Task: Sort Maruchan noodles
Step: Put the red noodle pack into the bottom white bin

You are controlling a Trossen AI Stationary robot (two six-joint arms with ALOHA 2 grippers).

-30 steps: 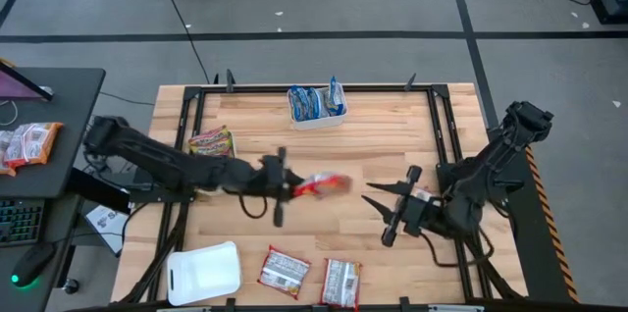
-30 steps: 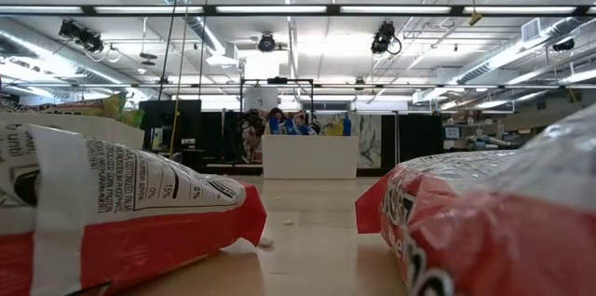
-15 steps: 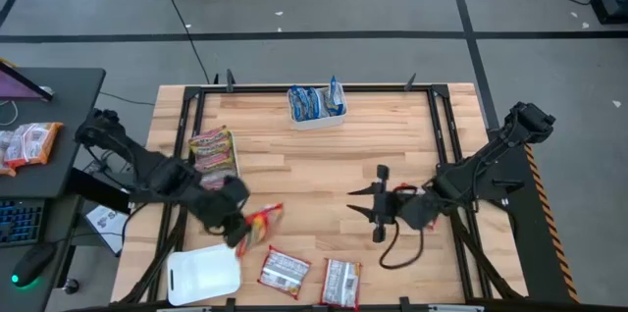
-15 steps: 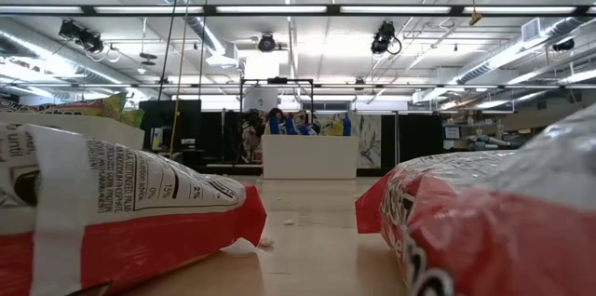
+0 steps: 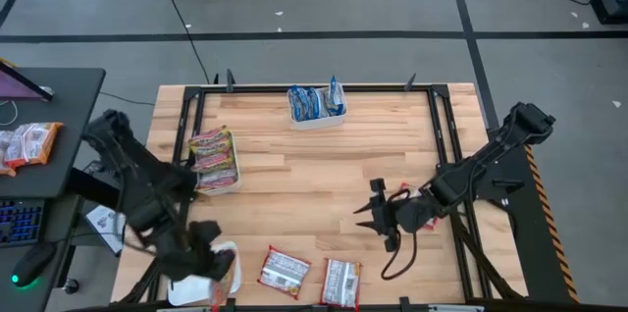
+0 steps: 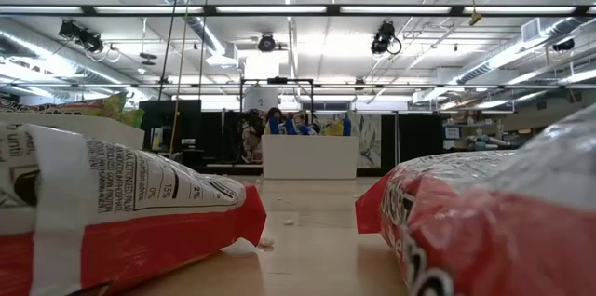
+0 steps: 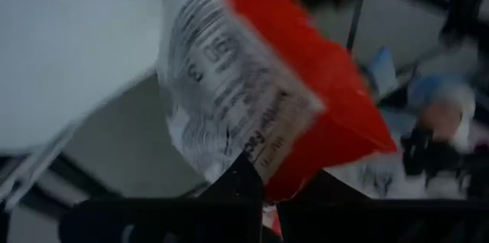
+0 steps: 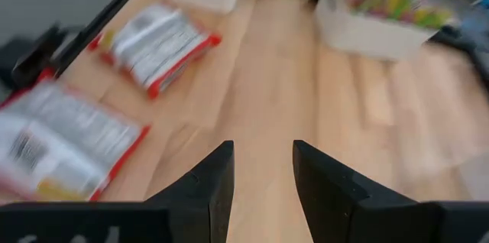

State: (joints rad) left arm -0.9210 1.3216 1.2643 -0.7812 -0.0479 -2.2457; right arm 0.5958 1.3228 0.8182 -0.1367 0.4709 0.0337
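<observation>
The wooden table (image 5: 324, 160) carries everything here, and the two dark arms reach in over it from either side. The left arm stretches down to the near left corner, where the left gripper (image 5: 218, 271) hangs over the white tray (image 5: 186, 287) that sits there. Its fingers (image 7: 243, 186) are pinched tight on the edge of a red-and-white packet (image 7: 260, 82), which dangles over the tray. The right arm comes in from the right edge, and the right gripper (image 5: 376, 216) is above bare wood toward the near side; its two fingers (image 8: 210, 182) stand partly apart with nothing between them.

A second white tray (image 5: 316, 116) stands at the middle of the far edge with blue-and-white packets (image 5: 312, 102) upright in it. A third tray (image 5: 218, 182), near the left edge, holds green-and-yellow packets (image 5: 212, 147) piled flat.

Two more red-and-white packets lie loose along the near edge: the left loose packet (image 5: 284, 271) just beside the corner tray, and the right loose packet (image 5: 340, 282) near it, apart from it. From table height both fill the foreground, one on each side.
</observation>
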